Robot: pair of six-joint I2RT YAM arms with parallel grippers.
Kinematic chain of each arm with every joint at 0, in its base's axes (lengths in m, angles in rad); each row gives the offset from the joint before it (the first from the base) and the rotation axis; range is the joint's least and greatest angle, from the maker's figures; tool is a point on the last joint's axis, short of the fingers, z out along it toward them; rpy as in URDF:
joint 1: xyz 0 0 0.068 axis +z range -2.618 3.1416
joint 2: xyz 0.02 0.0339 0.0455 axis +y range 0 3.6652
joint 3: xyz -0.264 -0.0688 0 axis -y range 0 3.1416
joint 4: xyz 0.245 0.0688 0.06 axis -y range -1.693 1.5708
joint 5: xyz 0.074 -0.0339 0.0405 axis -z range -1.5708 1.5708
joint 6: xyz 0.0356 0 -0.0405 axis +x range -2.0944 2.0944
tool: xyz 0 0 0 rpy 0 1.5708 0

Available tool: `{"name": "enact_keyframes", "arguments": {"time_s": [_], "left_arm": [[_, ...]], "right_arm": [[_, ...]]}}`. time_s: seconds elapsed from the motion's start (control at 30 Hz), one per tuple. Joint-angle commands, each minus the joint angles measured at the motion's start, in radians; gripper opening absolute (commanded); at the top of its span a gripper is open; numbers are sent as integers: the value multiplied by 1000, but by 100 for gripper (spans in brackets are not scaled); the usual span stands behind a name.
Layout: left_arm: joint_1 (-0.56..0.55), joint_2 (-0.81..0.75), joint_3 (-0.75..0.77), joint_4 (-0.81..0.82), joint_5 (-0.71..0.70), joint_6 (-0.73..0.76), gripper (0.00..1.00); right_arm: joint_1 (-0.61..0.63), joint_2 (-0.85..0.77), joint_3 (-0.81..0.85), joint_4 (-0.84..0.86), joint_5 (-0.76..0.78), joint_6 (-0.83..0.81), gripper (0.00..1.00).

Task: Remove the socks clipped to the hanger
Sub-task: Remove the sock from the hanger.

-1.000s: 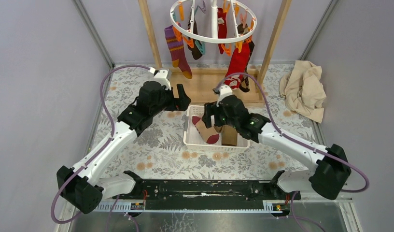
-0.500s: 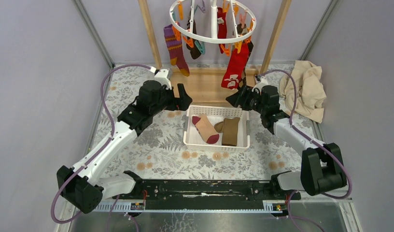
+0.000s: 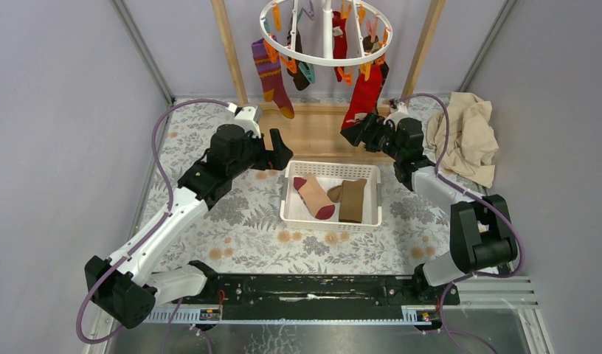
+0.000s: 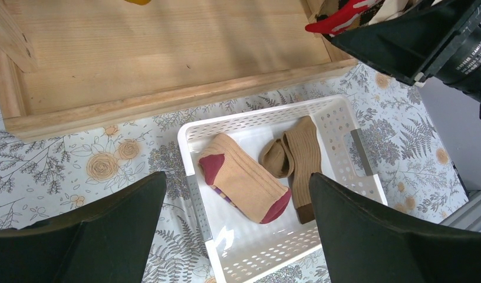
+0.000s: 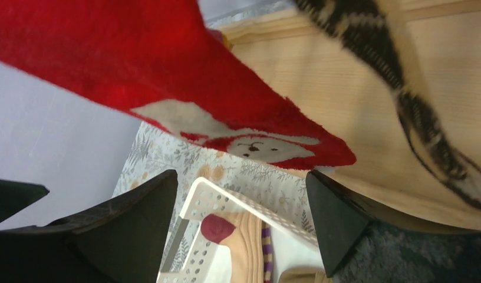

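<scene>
Your right hand gapes empty at the red sock. Clench mid-fabric, then tug downward, steadily, off the hanger.

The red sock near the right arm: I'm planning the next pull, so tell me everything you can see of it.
The red sock is fuzzy fabric with a white figure and small face near the toe. It hangs toe-down from a yellow clip on the white ring hanger, above the wooden tray. The right gripper has open fingers just by the toe, not closed on it; contact cannot be told.
</scene>
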Motion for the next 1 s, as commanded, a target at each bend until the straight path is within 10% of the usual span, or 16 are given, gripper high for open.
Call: {"name": "enact_keyframes", "arguments": {"time_s": [0.0, 0.63, 0.97], "left_arm": [[-6, -14, -7, 56, 11, 8, 99], [-6, 10, 0, 52, 5, 37, 99], [-6, 14, 10, 50, 28, 30, 99]], "right_arm": [[-1, 37, 60, 86, 85, 16, 89], [-6, 153, 83, 327, 25, 95, 90], [-5, 6, -8, 355, -3, 100, 37]]}}
